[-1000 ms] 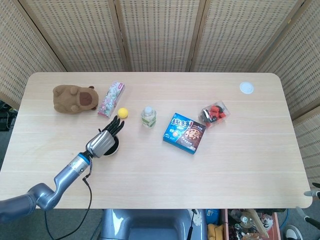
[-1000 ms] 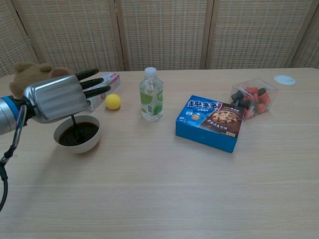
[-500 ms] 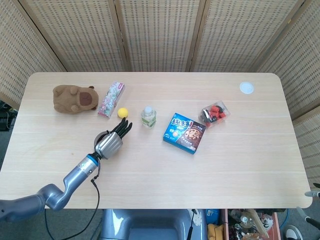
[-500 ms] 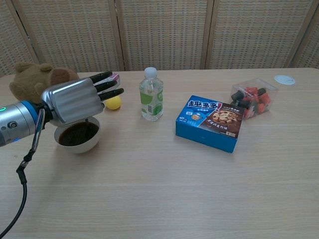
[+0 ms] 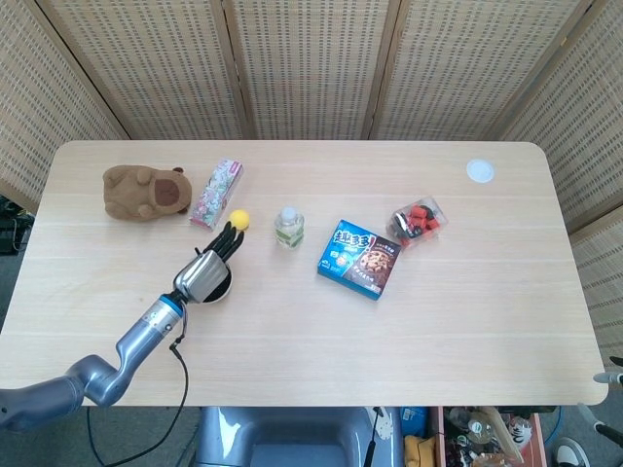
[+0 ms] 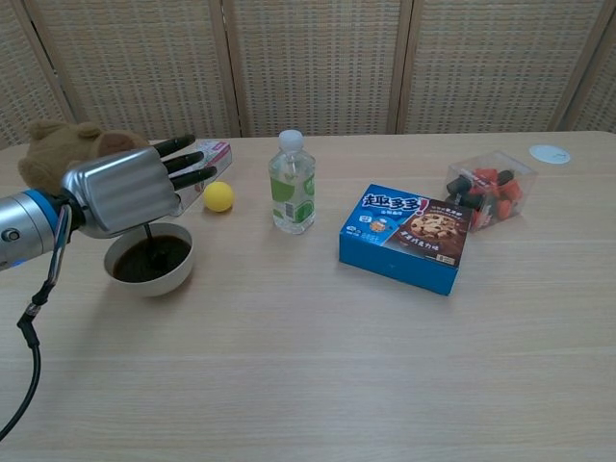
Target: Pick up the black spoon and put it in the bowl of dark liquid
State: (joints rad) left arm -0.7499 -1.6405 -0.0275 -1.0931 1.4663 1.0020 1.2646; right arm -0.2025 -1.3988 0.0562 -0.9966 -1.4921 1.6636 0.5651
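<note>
Head view: the left hand (image 5: 203, 275) is hovering directly over the bowl of dark liquid (image 5: 223, 289), hiding most of it, with its dark fingers reaching toward the yellow ball (image 5: 238, 219) beyond the bowl. Half a second ago the hand was sitting further toward the water bottle (image 5: 288, 227); it is now drawing back over the bowl. The right hand is only just showing, at the right edge of the head view.

Chest view: the left hand (image 6: 125, 190) is hanging just above the bowl of dark liquid (image 6: 149, 260), its fingers stretched out and slightly apart. A thin dark stem, most likely the black spoon (image 6: 147, 235), is dropping from under the palm into the liquid. Whether the hand is pinching the stem underneath is impossible to tell, since the metal back is covering the grip. The plush toy (image 6: 48, 152) is sitting behind the bowl on the bench (image 6: 385, 366).

Judging from this, the spoon's tip is already in the bowl, and the hand appears to be still stirring the liquid with the spoon.
</note>
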